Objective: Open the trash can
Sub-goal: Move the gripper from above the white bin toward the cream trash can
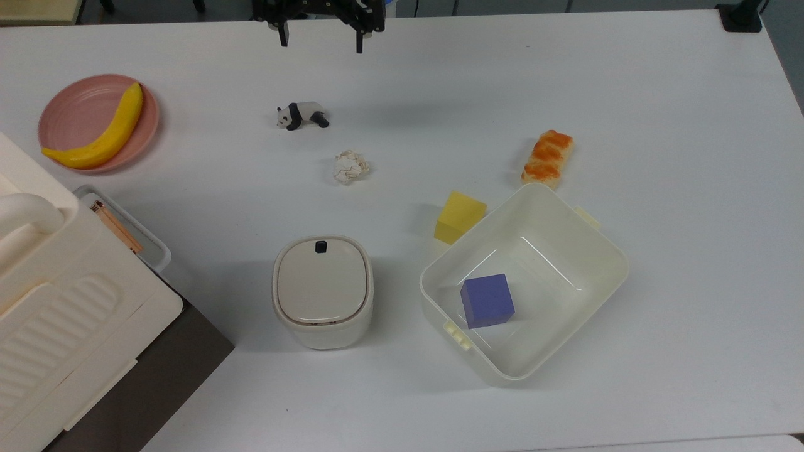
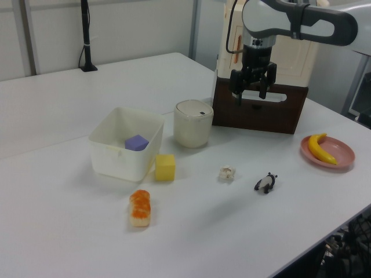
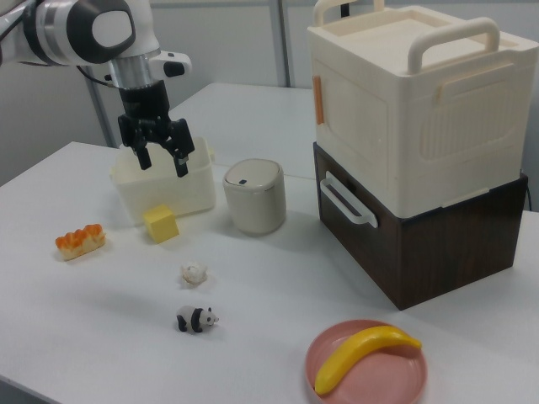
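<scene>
Top view first: we see the trash can [image 1: 323, 290] at about 7 o'clock on the tabletop [image 1: 659, 188], lid shut flat, its black button [image 1: 320, 247] at the lid's 12 o'clock edge. At its 3 o'clock the open tub [image 1: 600, 242] holds a purple cube [image 1: 487, 300]. The pink plate [image 1: 81, 107] carries a banana [image 1: 103, 132]. The gripper [image 1: 320, 37] is cut off at 12 o'clock.

Left view: we see its jaws spread wide, holding nothing, above the tabletop.

Right view: the ribbed box [image 3: 404, 101] sits on a dark crate [image 3: 438, 236].
</scene>
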Motion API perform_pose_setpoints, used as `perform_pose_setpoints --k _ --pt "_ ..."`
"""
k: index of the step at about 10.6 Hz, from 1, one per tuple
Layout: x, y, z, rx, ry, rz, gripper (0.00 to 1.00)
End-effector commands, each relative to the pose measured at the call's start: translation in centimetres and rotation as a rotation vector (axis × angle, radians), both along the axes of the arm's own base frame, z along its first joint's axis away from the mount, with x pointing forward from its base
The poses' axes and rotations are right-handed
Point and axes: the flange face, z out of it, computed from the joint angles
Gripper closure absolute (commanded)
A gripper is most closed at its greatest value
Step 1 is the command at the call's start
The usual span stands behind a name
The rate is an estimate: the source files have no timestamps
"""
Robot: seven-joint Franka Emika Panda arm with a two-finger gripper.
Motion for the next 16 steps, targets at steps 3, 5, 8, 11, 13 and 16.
perform_pose_setpoints --k 3,5,8,11,13,16 --pt "0.0 0.8 -0.6 0.018 0.019 0.030 0.00" --pt "0.3 0.9 -1.0 0.018 0.023 0.032 0.06" --pt "0.3 1.1 -1.1 0.020 0.029 0.076 1.00" --pt "0.3 1.1 -1.1 0.021 0.029 0.084 1.00" --pt "1.7 0.8 -1.3 0.026 -0.007 0.135 1.00" --pt "5.4 0.3 -2.7 0.043 -0.072 0.145 1.00"
